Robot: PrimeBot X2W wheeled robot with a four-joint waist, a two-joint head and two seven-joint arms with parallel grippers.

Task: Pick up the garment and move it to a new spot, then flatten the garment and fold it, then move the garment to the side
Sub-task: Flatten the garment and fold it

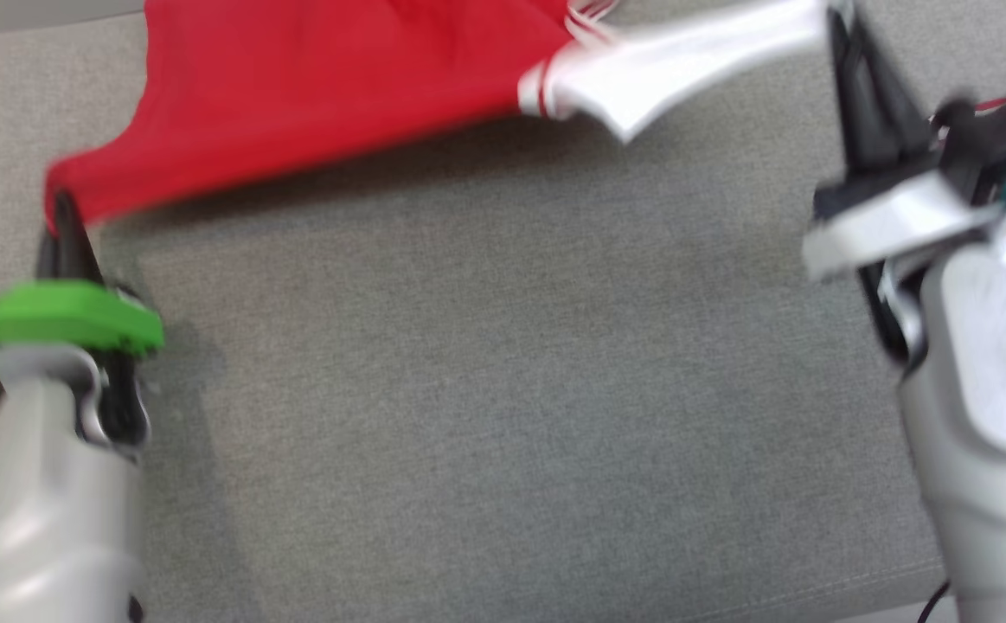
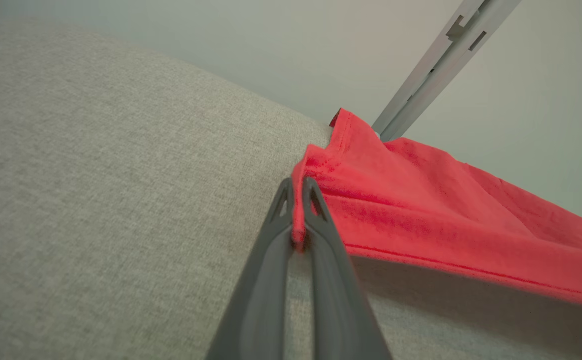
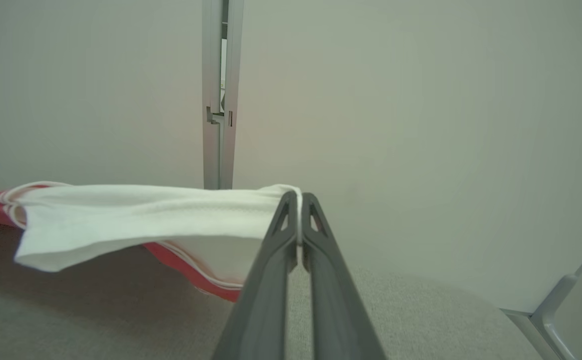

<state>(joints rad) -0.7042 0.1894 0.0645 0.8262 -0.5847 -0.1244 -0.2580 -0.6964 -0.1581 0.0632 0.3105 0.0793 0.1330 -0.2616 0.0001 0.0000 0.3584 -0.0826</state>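
Garment (image 1: 321, 95): red body, white end section, thin red and white stripes where the two colours meet. Hanging clear of the grey surface (image 1: 503, 389), stretched as a sagging band above its far part, with a shadow on the grey cloth beneath. Pinched at a red hemmed corner by the left gripper (image 1: 61, 208), fingers (image 2: 331, 250) shut tight on a fold of fabric (stitched hem plain in the left wrist view). Pinched at the white end by the right gripper (image 1: 842, 26), fingers (image 3: 326, 260) closed on the very edge. Red cloth creased near the left grip; white part smoother, drooping toward the surface at its free corner. Blurred in the head view.
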